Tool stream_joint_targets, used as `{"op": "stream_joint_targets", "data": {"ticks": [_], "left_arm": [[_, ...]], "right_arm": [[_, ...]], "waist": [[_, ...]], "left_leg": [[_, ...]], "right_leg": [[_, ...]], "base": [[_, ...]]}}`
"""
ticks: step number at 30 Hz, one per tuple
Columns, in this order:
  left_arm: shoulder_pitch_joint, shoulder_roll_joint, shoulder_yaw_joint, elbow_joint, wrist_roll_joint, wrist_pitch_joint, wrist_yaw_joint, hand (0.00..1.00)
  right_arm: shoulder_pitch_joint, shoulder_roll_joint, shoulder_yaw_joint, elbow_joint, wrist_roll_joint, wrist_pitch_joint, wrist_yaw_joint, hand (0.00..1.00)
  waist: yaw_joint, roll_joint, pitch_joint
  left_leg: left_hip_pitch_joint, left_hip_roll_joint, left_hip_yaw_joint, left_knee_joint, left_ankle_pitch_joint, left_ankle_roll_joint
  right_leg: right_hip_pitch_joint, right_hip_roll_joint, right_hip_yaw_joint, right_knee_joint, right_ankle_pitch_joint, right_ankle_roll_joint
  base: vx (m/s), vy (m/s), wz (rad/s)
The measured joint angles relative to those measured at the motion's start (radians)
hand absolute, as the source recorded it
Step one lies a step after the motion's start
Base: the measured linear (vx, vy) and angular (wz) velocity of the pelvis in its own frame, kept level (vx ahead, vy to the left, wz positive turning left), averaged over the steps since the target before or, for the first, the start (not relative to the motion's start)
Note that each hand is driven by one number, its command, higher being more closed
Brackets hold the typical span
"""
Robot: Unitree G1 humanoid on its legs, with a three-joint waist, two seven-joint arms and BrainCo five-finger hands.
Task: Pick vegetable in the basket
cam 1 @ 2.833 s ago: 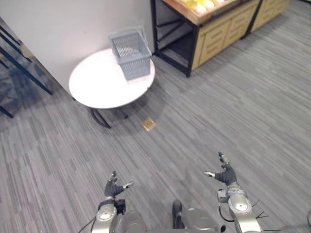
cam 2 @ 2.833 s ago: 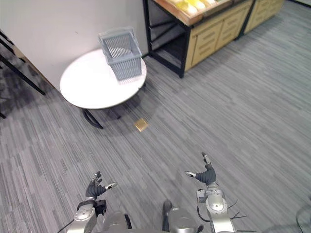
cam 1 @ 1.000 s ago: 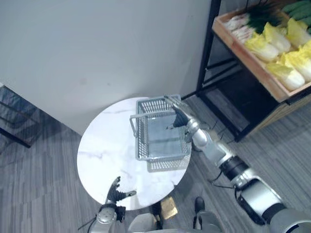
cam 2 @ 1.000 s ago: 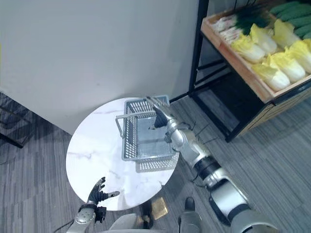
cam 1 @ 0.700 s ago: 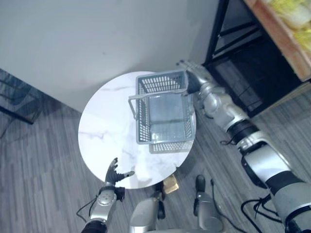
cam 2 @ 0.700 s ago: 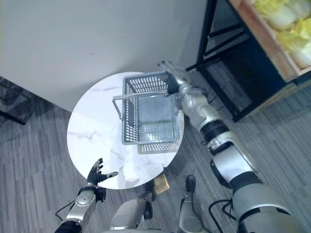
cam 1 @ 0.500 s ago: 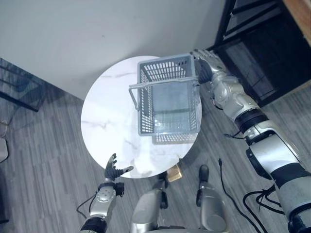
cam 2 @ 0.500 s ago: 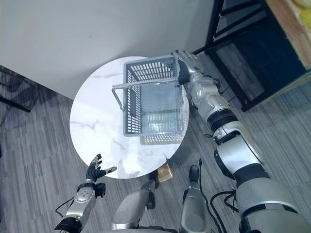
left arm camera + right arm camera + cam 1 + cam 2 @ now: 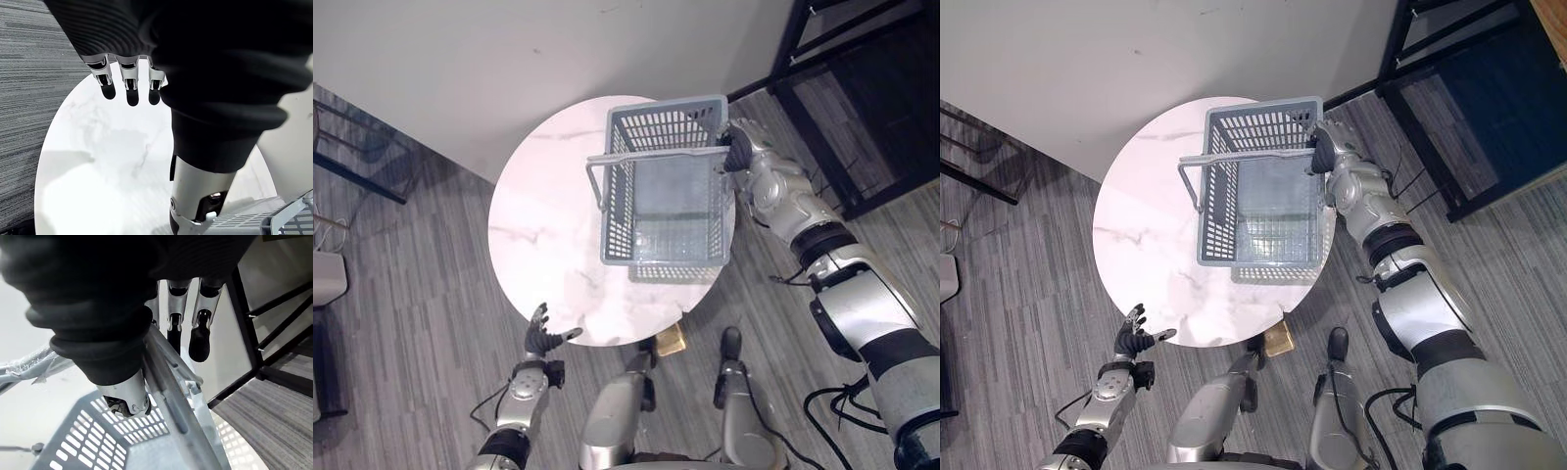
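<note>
We see a round tabletop (image 9: 538,245) of white stone-look surface with faint grey veins, smooth and glossy, standing on a floor (image 9: 411,323) of grey streaked carpet before a plain pale wall (image 9: 460,59). On the tabletop's far right part sits the basket (image 9: 619,211), a grey plastic rectangle with slotted walls and a smooth bottom. Its right side reaches the tabletop's edge. Its thin bar handle (image 9: 651,155) stands raised across the far half.

Our right hand (image 9: 741,147) is at the basket's right rim, just where the handle meets it. In the right wrist view its fingers (image 9: 200,333) reach out fairly straight past the rim and the thumb (image 9: 124,399) stays apart from them, with the handle's bar running between. The hand is spread, not closed on the bar.

Our left hand (image 9: 541,343) hangs low beside the tabletop's near edge, well apart from the basket, fingers (image 9: 128,88) loose and splayed, holding nothing.

A small tan block (image 9: 671,340) lies on the floor beside the tabletop's near right edge. A black metal frame (image 9: 803,108) stands on the floor at the far right.
</note>
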Motion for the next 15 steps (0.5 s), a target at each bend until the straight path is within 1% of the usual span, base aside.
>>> {"op": "stream_joint_targets", "data": {"ticks": [3,5,6,7,8,10,12,14,15], "left_arm": [[0.002,-0.017,0.0,0.023,0.018,0.011,0.0,0.0],[0.003,-0.028,0.0,0.023,0.033,0.023,-0.002,0.0],[0.006,-0.029,0.0,0.023,0.037,0.024,-0.002,0.0],[0.017,-0.03,0.001,0.022,0.039,0.032,-0.003,0.0],[0.024,-0.03,0.001,0.018,0.041,0.038,-0.004,0.0],[0.06,-0.039,0.004,-0.017,0.058,0.05,-0.007,0.0],[0.088,-0.046,0.015,-0.056,0.073,0.056,-0.011,0.0],[0.14,-0.047,0.029,-0.097,0.079,0.065,-0.03,0.0],[0.15,-0.048,0.034,-0.097,0.083,0.067,-0.031,0.0]], "right_arm": [[0.125,0.009,-0.053,-0.092,0.035,0.0,-0.001,1.0],[0.25,0.027,-0.108,-0.212,0.057,0.004,-0.001,1.0],[0.285,0.035,-0.126,-0.245,0.064,0.006,-0.001,1.0],[0.364,0.058,-0.153,-0.317,0.075,0.011,0.0,1.0],[0.412,0.069,-0.166,-0.356,0.083,0.013,0.0,1.0],[0.613,0.108,-0.214,-0.508,0.142,0.014,0.0,1.0],[0.727,0.137,-0.245,-0.605,0.171,0.015,0.0,1.0],[0.891,0.159,-0.286,-0.75,0.203,0.015,0.001,1.0],[0.923,0.159,-0.297,-0.777,0.219,0.011,0.005,1.0]], "waist": [[-0.006,-0.003,-0.001],[-0.016,-0.012,-0.006],[-0.02,-0.017,-0.01],[-0.031,-0.03,-0.025],[-0.033,-0.038,-0.036],[-0.036,-0.074,-0.082],[-0.044,-0.095,-0.098],[-0.064,-0.121,-0.148],[-0.069,-0.127,-0.161]], "left_leg": [[0.042,0.0,0.008,-0.017,0.0,-0.001],[0.056,0.0,0.009,-0.018,0.0,-0.001],[0.058,0.0,0.009,-0.018,0.0,-0.001],[0.059,0.0,0.01,-0.018,-0.001,-0.002],[0.059,0.001,0.011,-0.018,-0.001,-0.002],[0.073,0.001,0.017,-0.018,-0.004,-0.006],[0.095,0.001,0.025,-0.018,-0.011,-0.008],[0.105,0.001,0.039,-0.018,-0.026,-0.006],[0.107,0.001,0.046,-0.018,-0.029,-0.005]], "right_leg": [[0.036,0.002,0.004,-0.013,0.0,0.0],[0.055,0.003,0.005,-0.023,-0.001,0.001],[0.058,0.004,0.005,-0.027,0.0,0.002],[0.061,0.004,0.005,-0.031,0.0,0.002],[0.061,0.005,0.006,-0.034,0.0,0.002],[0.079,0.006,0.014,-0.05,0.002,0.005],[0.103,0.006,0.021,-0.063,0.003,0.007],[0.109,0.008,0.036,-0.076,0.006,0.013],[0.111,0.009,0.044,-0.083,0.009,0.016]], "base": [[0.03,0.008,-0.06],[0.0,0.0,0.0],[0.0,0.0,0.0],[0.0,0.0,0.0],[0.04,-0.001,-0.05],[0.07,-0.002,-0.11],[0.06,0.007,-0.11],[0.04,0.025,-0.2],[0.04,0.021,-0.29]]}}
